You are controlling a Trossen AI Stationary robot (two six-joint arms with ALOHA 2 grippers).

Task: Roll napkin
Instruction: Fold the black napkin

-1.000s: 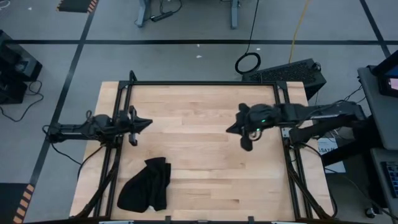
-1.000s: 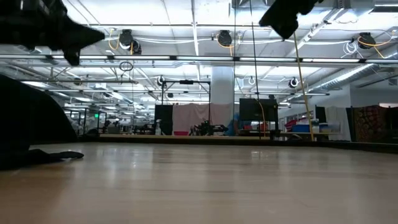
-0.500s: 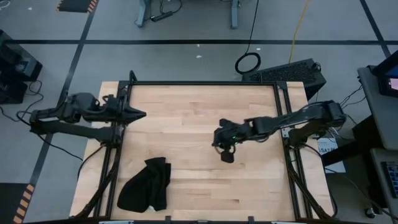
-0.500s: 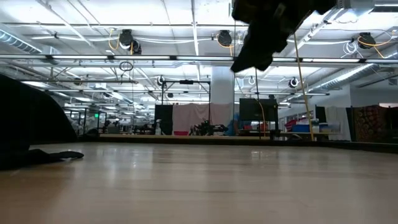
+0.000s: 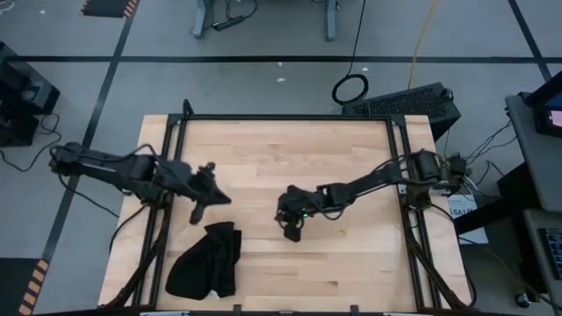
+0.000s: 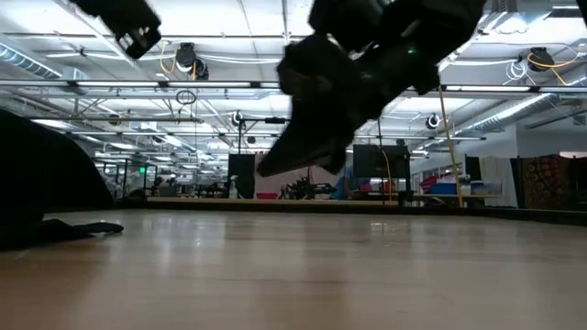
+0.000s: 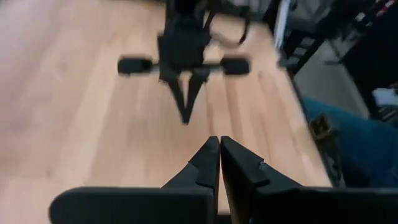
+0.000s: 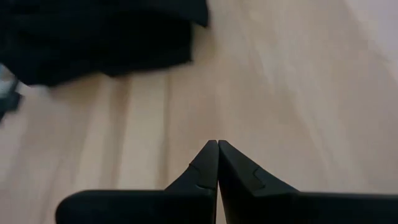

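The black napkin (image 5: 206, 262) lies crumpled in a heap on the wooden table (image 5: 290, 140) near its front left corner; in the low view the napkin (image 6: 55, 229) shows at the far left. My left gripper (image 5: 226, 199) hangs shut above the table just beyond the napkin's far end, and its shut fingers (image 7: 219, 142) point toward my right arm. My right gripper (image 5: 280, 213) is shut and slants down over the table's middle, right of the napkin (image 8: 93, 37). Its tip (image 6: 266, 170) stays clear of the tabletop.
Black frame rails (image 5: 281, 117) run along the table's far and side edges. Bare wood stretches between the two grippers and across the table's right half. A black case and cables lie on the floor beyond the far edge.
My right gripper has swept toward the table's left and near edges and sunk low over the wood, closer to the napkin. My left gripper has swung out from the left edge toward the near edge and tipped downward, ending just beyond the napkin. Both stayed shut; the napkin has not moved.
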